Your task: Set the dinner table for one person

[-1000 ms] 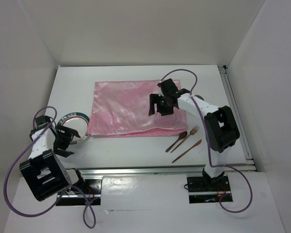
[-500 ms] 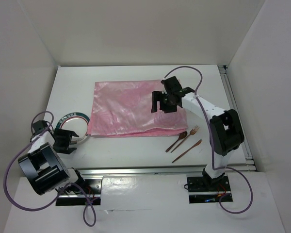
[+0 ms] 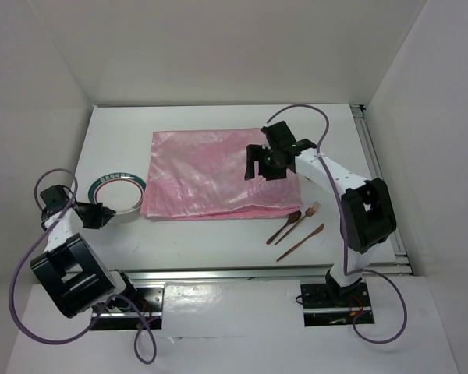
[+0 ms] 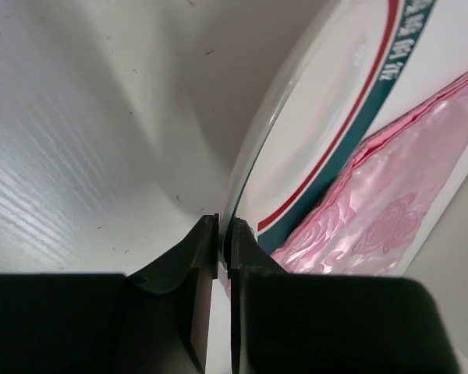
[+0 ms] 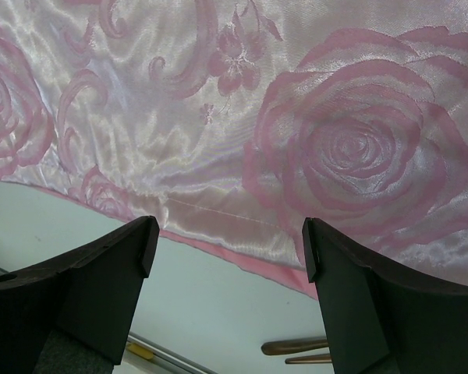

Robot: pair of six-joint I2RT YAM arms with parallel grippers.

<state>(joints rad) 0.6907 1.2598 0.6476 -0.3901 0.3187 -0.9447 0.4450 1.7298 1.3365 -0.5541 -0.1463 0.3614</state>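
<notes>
A white plate (image 3: 118, 192) with a green band and a red line lies on the left of the dinner table (image 3: 218, 243), beside the shiny pink cloth (image 3: 210, 175). My left gripper (image 3: 101, 214) is shut on the plate's near-left rim. In the left wrist view the thin rim of the plate (image 4: 327, 117) is pinched between the fingertips of the left gripper (image 4: 222, 226). My right gripper (image 3: 262, 166) hovers open over the cloth's right part. The right wrist view shows the right gripper (image 5: 230, 245) with nothing in it, above the near hem of the cloth (image 5: 296, 117).
A brown spoon (image 3: 285, 226), fork (image 3: 306, 216) and knife (image 3: 300, 241) lie together near the cloth's front right corner. The spoon handle (image 5: 296, 347) shows in the right wrist view. Silver rails run along the right edge (image 3: 382, 187) and the front edge (image 3: 257, 271). White walls enclose the table.
My left arm swung out to the left and its gripper closed on the plate's rim. The right gripper shifted slightly back over the cloth and stayed open.
</notes>
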